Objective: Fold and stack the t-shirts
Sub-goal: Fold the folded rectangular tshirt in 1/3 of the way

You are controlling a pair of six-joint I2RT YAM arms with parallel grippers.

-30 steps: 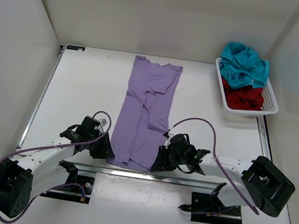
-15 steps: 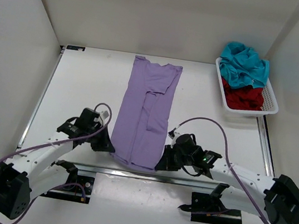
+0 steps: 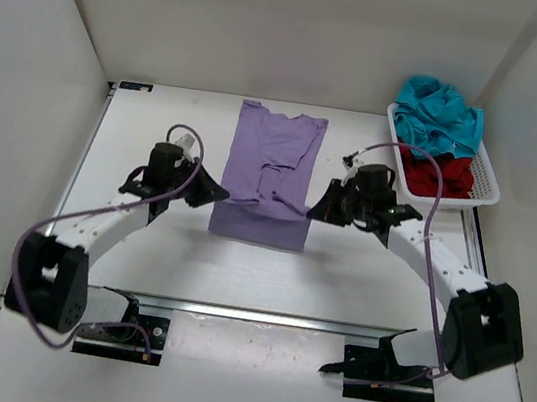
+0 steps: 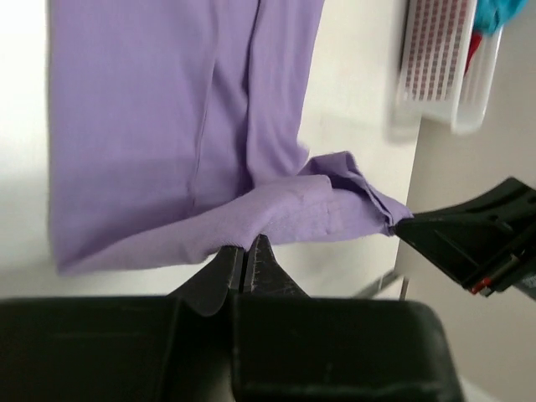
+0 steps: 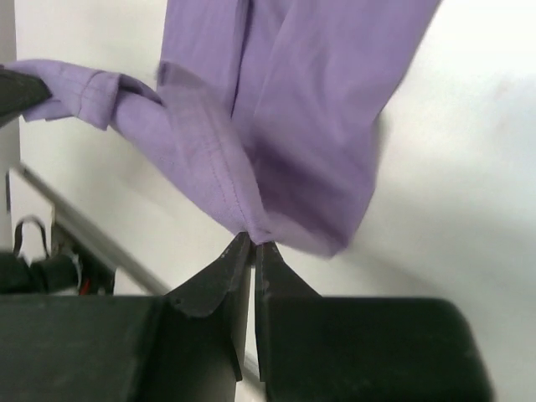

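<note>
The lavender t-shirt (image 3: 274,151) lies lengthwise on the middle of the table, its near part lifted and doubled back over itself. My left gripper (image 3: 221,194) is shut on the hem's left corner (image 4: 251,222). My right gripper (image 3: 313,211) is shut on the hem's right corner (image 5: 260,228). The raised hem stretches between the two grippers above the rest of the shirt. The teal t-shirt (image 3: 441,116) and the dark red t-shirt (image 3: 438,174) sit crumpled in the basket.
A white mesh basket (image 3: 491,179) stands at the back right against the wall. White walls enclose the table on the left, back and right. A metal rail (image 3: 261,316) runs along the near edge by the arm bases.
Both grippers closed on the hem's corners near the front edge, then lifted and carried the hem away from the bases toward the shirt's middle, doubling the shirt over.
</note>
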